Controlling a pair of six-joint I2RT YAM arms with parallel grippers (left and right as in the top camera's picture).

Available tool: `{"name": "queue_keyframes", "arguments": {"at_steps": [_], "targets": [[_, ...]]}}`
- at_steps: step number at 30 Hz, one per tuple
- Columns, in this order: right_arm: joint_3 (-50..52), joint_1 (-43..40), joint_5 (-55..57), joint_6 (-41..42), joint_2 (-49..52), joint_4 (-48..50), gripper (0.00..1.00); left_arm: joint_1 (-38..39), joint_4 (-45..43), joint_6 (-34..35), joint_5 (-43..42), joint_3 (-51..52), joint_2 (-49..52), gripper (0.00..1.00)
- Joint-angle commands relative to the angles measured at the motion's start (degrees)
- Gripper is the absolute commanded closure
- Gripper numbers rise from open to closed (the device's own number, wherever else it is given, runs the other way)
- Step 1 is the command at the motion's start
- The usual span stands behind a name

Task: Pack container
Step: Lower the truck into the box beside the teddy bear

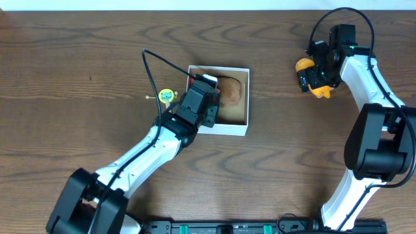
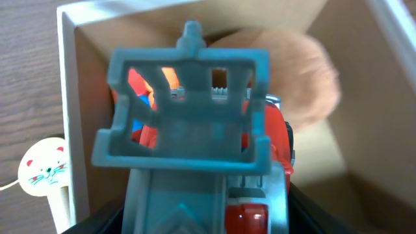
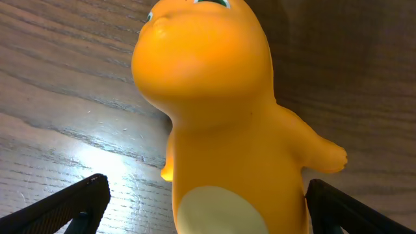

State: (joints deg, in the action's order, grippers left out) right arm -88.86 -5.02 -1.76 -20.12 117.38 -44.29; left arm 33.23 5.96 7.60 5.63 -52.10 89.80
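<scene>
The container [image 1: 224, 127] is a small square box with low white walls [image 2: 67, 97] and a tan inside, at the table's middle. A brown soft toy [image 1: 233, 91] lies in its far part [image 2: 305, 78]. My left gripper [image 1: 208, 91] is over the box's left side, shut on a teal and red plastic toy [image 2: 188, 130] that hangs inside the box. My right gripper [image 1: 313, 81] is at the far right, open, with its fingers [image 3: 208, 208] on either side of an orange dinosaur-like figure [image 3: 214, 97] on the table [image 1: 304, 65].
A round cat-face piece on a stick [image 1: 167, 96] lies on the wood just left of the box, also seen in the left wrist view [image 2: 42, 170]. A black cable arcs above the left arm [image 1: 156, 71].
</scene>
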Motion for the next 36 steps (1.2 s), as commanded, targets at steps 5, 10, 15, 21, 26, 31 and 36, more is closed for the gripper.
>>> {"name": "queue_keyframes", "arguments": {"at_steps": [5, 10, 15, 21, 26, 31, 36], "targets": [[-0.2, 0.4, -0.4, -0.1, 0.4, 0.0, 0.01, 0.2, 0.0, -0.4, 3.4, 0.2, 0.7, 0.81], [-0.2, 0.4, -0.4, -0.1, 0.4, 0.0, 0.01, 0.2, 0.7, -0.4, 4.1, 0.2, 0.8, 0.81], [-0.2, 0.4, -0.4, -0.1, 0.4, 0.0, 0.01, 0.2, 1.6, -0.4, 4.1, 0.2, 0.8, 0.68], [-0.2, 0.4, -0.4, -0.1, 0.4, 0.0, 0.01, 0.2, 1.7, -0.4, 4.1, 0.2, 0.8, 0.65], [-0.2, 0.4, -0.4, -0.1, 0.4, 0.0, 0.01, 0.2, 1.7, -0.4, 4.1, 0.2, 0.8, 0.54], [-0.2, 0.4, -0.4, -0.1, 0.4, 0.0, 0.01, 0.2, 1.7, -0.4, 4.1, 0.2, 0.8, 0.49], [-0.2, 0.4, -0.4, -0.1, 0.4, 0.0, 0.01, 0.2, 1.7, -0.4, 4.1, 0.2, 0.8, 0.43]]}}
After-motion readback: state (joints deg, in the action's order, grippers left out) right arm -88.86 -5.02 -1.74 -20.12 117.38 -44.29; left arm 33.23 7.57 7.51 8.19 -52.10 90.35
